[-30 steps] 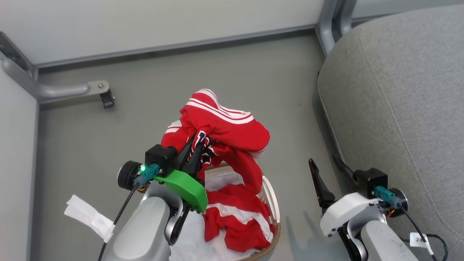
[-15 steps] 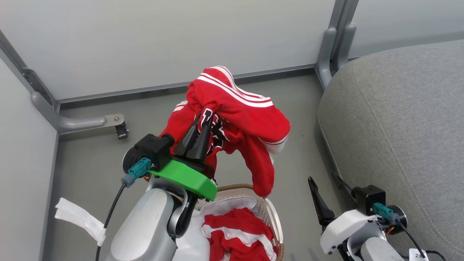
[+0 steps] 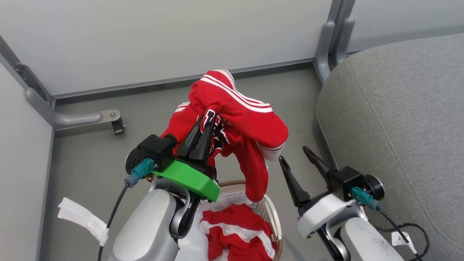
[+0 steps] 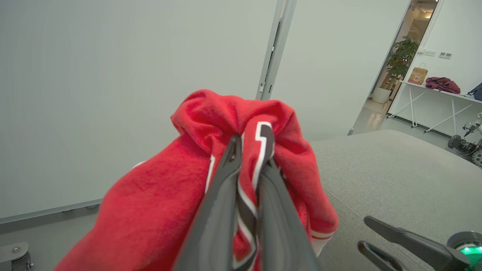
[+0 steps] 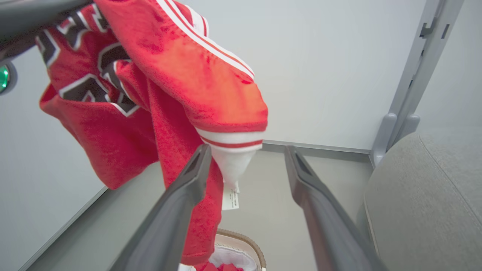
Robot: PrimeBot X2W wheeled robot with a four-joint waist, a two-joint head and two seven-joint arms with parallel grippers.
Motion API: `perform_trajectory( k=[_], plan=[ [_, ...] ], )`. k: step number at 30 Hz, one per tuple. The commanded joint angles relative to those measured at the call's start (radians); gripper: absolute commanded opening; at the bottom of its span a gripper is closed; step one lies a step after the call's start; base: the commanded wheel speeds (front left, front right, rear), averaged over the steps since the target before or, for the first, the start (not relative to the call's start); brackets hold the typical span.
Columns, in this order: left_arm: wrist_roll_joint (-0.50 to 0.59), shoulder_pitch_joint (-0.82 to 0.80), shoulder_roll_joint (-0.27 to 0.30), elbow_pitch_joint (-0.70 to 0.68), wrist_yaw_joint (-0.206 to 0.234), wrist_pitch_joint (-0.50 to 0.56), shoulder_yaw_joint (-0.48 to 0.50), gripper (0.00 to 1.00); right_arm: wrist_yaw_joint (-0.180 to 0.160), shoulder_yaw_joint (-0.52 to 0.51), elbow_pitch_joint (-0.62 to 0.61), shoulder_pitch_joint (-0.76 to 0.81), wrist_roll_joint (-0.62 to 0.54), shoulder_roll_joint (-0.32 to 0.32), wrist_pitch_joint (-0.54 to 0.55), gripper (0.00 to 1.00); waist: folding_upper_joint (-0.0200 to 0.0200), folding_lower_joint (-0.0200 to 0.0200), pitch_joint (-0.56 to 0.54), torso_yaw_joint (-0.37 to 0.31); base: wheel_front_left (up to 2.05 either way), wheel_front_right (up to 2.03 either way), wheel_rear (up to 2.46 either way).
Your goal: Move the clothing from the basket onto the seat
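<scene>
Above basket [image 3: 269, 214], L end effector [image 3: 207, 119] clamps red garment [image 3: 246, 127]; R end effector [image 3: 293, 154] wide

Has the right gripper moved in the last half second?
Yes. The right gripper has moved left and forward in the head view, away from the edge of the seat and toward the hanging garment. Its jaws are open.

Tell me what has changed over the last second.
The left gripper, shut on the lettered garment, has lifted it higher above the basket. The right gripper, open, has moved in towards the hanging garment. The other garment stays in the basket, and the left grip holds.
</scene>
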Motion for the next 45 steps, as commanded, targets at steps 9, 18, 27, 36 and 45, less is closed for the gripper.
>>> perform_trajectory(
  k=[9,18,27,36,45],
  plan=[
    [-0.005,-0.002,0.002,0.014,-0.003,-0.001,-0.013,0.00,-0.001,0.193,-0.009,-0.182,-0.087,-0.019,-0.002,1.00,0.0000,0.0001,0.020,0.015,0.00,0.00,0.00],
    [-0.036,-0.012,0.002,0.005,-0.005,-0.001,-0.063,0.00,-0.001,0.259,0.134,-0.287,-0.133,-0.005,-0.002,1.00,0.0000,0.0001,0.025,0.052,0.00,0.00,0.00],
    [-0.084,-0.020,0.001,-0.002,-0.010,-0.001,-0.148,0.00,-0.001,0.351,0.245,-0.377,-0.085,-0.004,-0.002,1.00,0.0000,0.0001,0.038,0.082,0.00,0.00,0.00],
    [-0.115,-0.037,0.001,-0.010,-0.017,-0.001,-0.201,0.00,-0.001,0.384,0.308,-0.439,-0.086,-0.003,-0.002,1.00,0.0000,0.0001,0.047,0.107,0.00,0.00,0.00],
    [-0.135,-0.053,0.001,-0.025,-0.022,-0.001,-0.227,0.00,-0.001,0.424,0.360,-0.483,-0.054,-0.003,-0.002,0.00,0.0000,0.0001,0.060,0.128,0.00,0.00,0.00]
  ],
)
